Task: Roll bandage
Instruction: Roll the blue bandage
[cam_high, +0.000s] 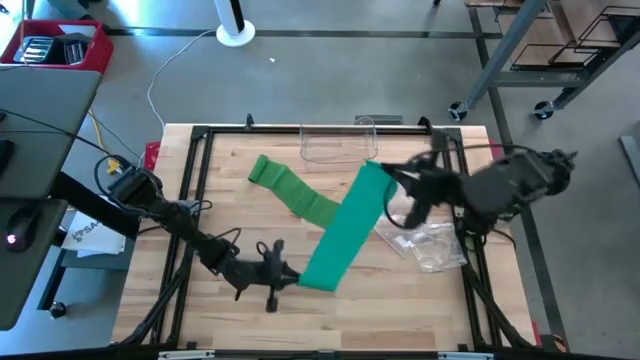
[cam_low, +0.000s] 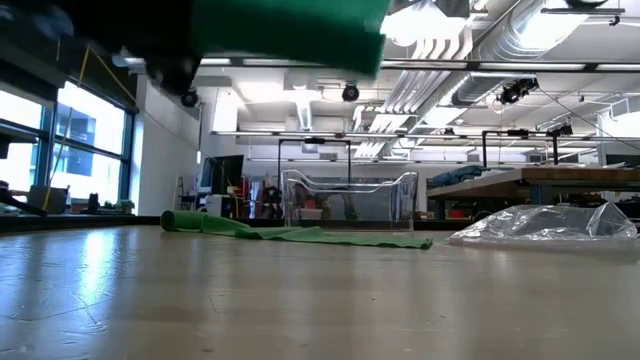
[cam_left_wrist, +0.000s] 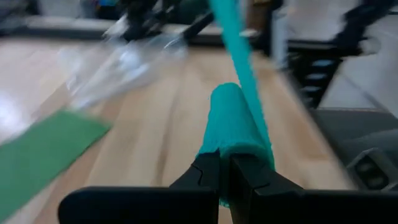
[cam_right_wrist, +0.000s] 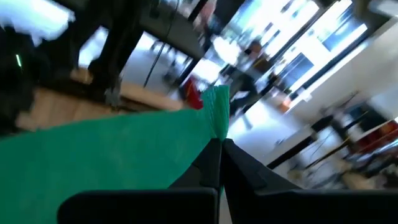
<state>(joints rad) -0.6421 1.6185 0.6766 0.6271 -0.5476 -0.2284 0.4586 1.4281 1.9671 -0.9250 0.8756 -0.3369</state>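
A green bandage (cam_high: 345, 228) stretches slanting above the table between my two grippers. My left gripper (cam_high: 295, 277) is shut on its partly rolled near end (cam_left_wrist: 233, 127). My right gripper (cam_high: 385, 178), higher and farther back, is shut on its flat far end (cam_right_wrist: 214, 109). In the low view this bandage (cam_low: 290, 30) shows only at the top. A second green bandage (cam_high: 295, 190) lies flat on the table with a rolled far-left end (cam_low: 180, 220). My left gripper pinches the bandage's rolled end (cam_left_wrist: 231, 149) between its two fingers, coming nearly level from the table's left. The roll stands clear of the table, and the band runs up taut from it toward the other gripper. My right gripper pinches the flat end's edge (cam_right_wrist: 217, 127) between its two fingers, coming from the table's right and slightly downward. The band spreads away from the fingers, held in the air; how many layers it holds I cannot tell.
A clear plastic box (cam_high: 338, 145) stands at the table's far edge, also seen in the low view (cam_low: 350, 200). A crumpled clear plastic bag (cam_high: 430, 245) lies at the right, under my right arm. A black frame (cam_high: 200, 135) borders the wooden table.
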